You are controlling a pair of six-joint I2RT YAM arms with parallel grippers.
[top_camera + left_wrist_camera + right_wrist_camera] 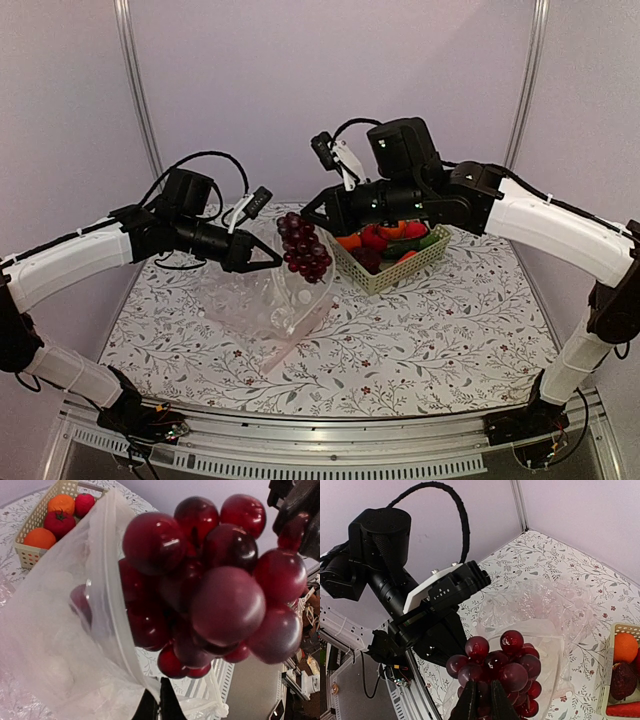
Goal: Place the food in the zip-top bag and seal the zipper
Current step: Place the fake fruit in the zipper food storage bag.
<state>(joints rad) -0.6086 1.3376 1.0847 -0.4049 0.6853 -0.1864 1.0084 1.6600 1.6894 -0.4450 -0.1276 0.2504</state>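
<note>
- Grapes (305, 250), a bunch of glossy dark purple-red balls packed tightly together, hang in the air at the open mouth of the zip-top bag (250, 300). In the left wrist view a few of them show through the bag's film, so the bottom of the bunch sits just inside the mouth.
- Right gripper (308, 218) has its fingers pinched together on the top of the bunch and carries it from above.
- The bag is clear and crumpled, with faint pale dots. Its lower part rests on the table (450, 330) while its mouth is lifted and tilted open toward the grapes.
- Left gripper (270, 262) is clamped on the rim of the bag's mouth and holds it up just beside the bunch.
- The zipper (120, 630) seems to be the thicker pale band running along that rim, though the film blurs it.
- The round red fruit (372, 238), with a small green stem, lies in the basket (395, 275) just right of the bag, among orange fruits (349, 241) and a green vegetable (432, 241).
- The table carries a white cloth printed with leafy sprigs.
</note>
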